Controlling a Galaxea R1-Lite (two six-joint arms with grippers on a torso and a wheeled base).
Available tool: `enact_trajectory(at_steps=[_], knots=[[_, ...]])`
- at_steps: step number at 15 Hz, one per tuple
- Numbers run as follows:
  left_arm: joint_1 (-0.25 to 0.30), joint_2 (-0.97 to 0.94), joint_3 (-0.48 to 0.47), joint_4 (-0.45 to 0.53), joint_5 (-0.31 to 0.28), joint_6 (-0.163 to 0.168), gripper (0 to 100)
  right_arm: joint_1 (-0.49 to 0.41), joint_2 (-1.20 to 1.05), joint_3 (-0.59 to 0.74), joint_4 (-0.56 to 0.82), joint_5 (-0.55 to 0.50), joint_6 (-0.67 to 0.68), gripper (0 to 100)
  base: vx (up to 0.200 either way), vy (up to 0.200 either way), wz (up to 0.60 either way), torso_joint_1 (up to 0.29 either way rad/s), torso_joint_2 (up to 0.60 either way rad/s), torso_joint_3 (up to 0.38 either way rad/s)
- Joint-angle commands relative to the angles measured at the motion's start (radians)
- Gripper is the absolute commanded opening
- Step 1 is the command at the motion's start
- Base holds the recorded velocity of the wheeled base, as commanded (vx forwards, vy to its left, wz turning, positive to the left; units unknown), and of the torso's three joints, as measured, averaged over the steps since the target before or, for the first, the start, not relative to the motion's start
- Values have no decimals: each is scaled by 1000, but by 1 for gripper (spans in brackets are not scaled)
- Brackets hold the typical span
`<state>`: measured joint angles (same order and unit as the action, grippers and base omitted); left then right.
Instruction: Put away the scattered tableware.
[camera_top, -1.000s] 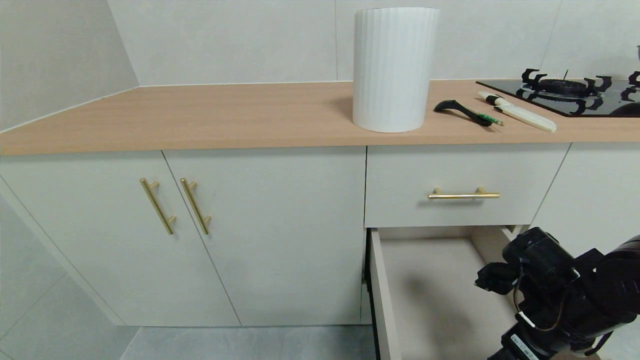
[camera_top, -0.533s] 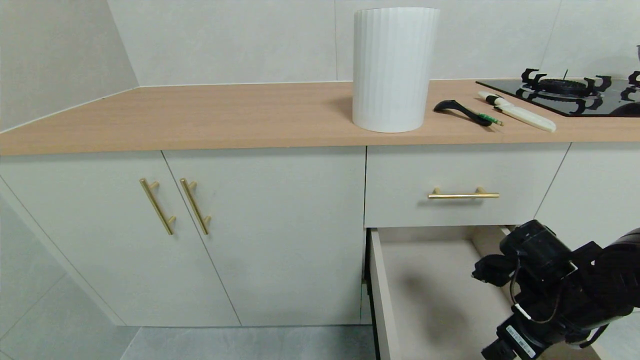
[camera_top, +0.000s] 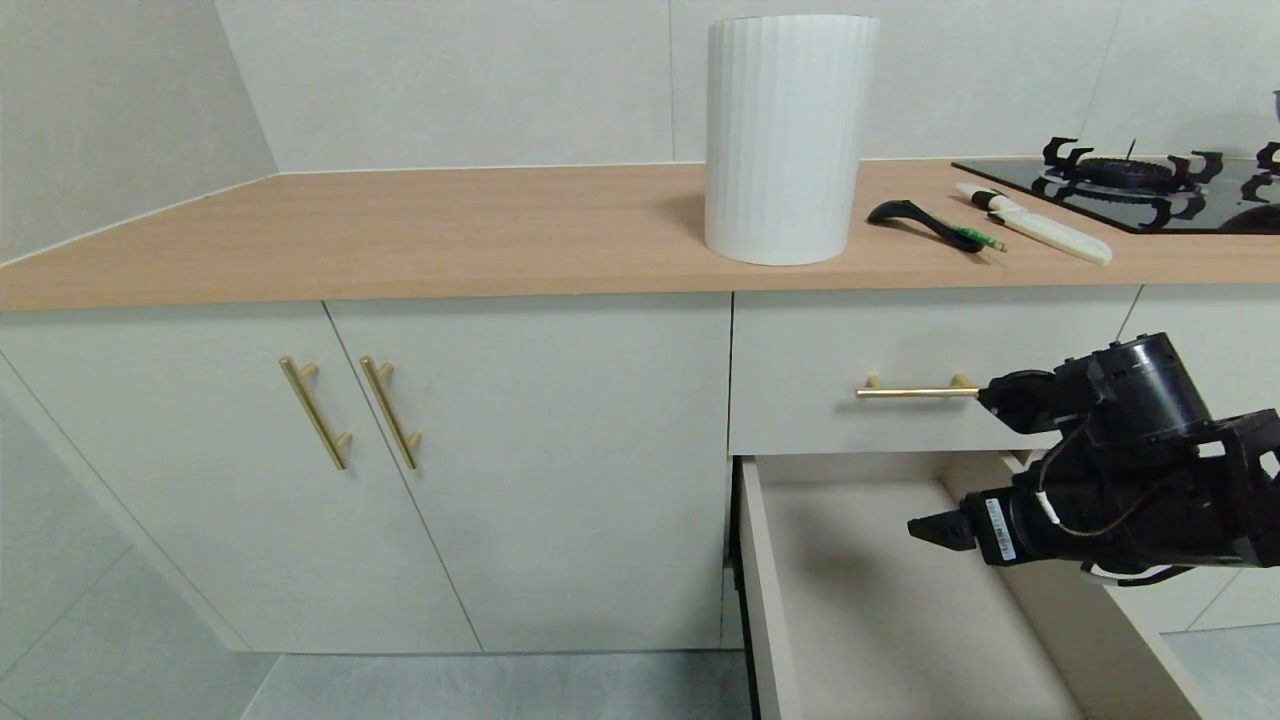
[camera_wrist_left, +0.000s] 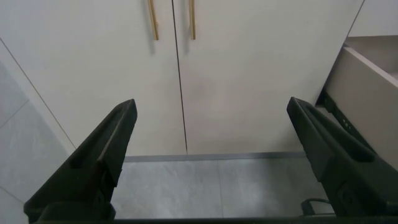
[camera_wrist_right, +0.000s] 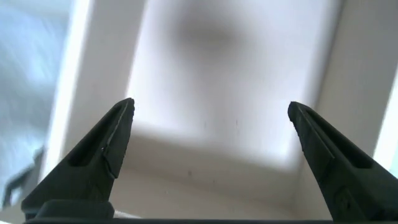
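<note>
On the wooden counter, right of a tall white ribbed canister (camera_top: 785, 140), lie a black-handled utensil (camera_top: 925, 222) and a white knife (camera_top: 1035, 236). Below them the lower drawer (camera_top: 765, 590) stands pulled out with nothing inside. My right gripper (camera_top: 960, 465) hangs open over the drawer's right half, one fingertip just off the end of the upper drawer's gold handle (camera_top: 927, 391). In the right wrist view the right gripper (camera_wrist_right: 211, 106) looks down onto the drawer floor (camera_wrist_right: 217, 93). My left gripper (camera_wrist_left: 211, 109) is open, low, facing the cabinet doors (camera_wrist_left: 249, 81).
A black gas hob (camera_top: 1130, 185) sits at the counter's far right. Two cabinet doors with gold handles (camera_top: 350, 410) stand shut on the left. The drawer's side wall (camera_wrist_left: 367, 81) juts out beside my left gripper. Grey floor tiles (camera_wrist_left: 211, 186) lie below.
My right arm has risen from low at the drawer's front right and swung its fingers leftward, now level with the upper drawer's handle. Nothing on the counter has moved.
</note>
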<state>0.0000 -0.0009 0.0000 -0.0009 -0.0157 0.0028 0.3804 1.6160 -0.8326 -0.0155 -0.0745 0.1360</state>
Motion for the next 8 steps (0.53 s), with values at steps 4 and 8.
enact_trajectory(at_steps=[4,8], knots=[[0,1,0,1,0,0,100,0,-59,32,-46,-33,-7,100,0,0,0,0,0,0],[0,1,0,-1,0,0,100,0,-61,41,-58,-44,-26,100,0,0,0,55,-189,-185]])
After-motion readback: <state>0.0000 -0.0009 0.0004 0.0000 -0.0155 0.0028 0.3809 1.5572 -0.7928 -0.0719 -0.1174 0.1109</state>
